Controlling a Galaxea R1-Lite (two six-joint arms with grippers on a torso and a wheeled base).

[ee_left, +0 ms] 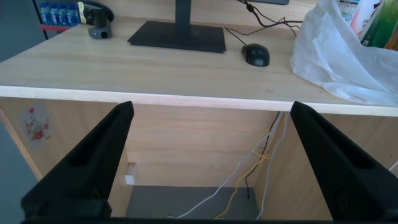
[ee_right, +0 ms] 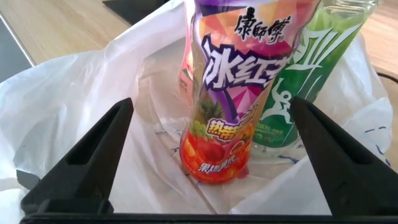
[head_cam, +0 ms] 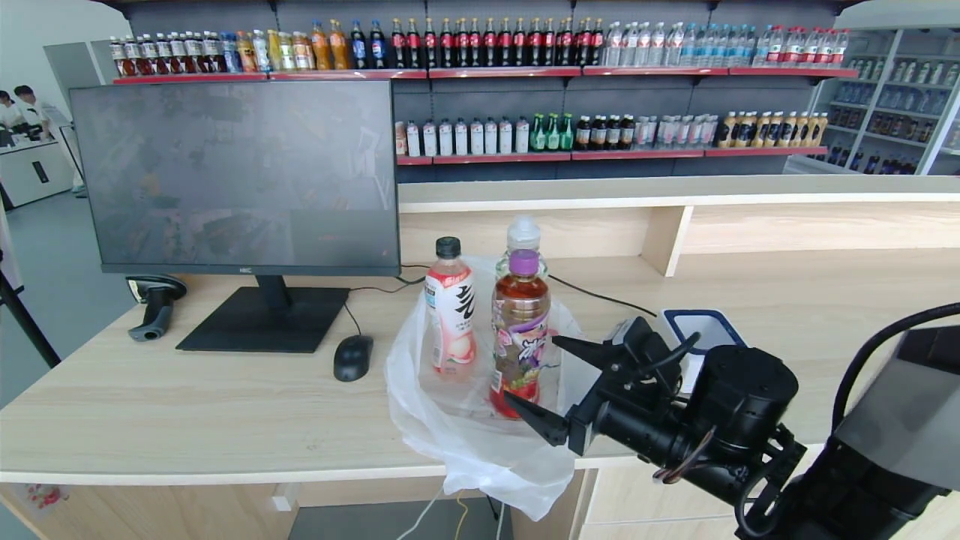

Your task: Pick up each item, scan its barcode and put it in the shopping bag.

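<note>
Bottles (head_cam: 520,330) upright in shopping bag (head_cam: 480,450) at tabletop (head_cam: 187,405) front edge | right pincer (head_cam: 532,367) spread beside bag | left pincer (ee_left: 209,107) spread below edge

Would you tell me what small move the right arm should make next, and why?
Probably draw the right gripper straight back: its jaws are open and apart from the purple-capped bottle, which stands upright inside the shopping bag.
</note>
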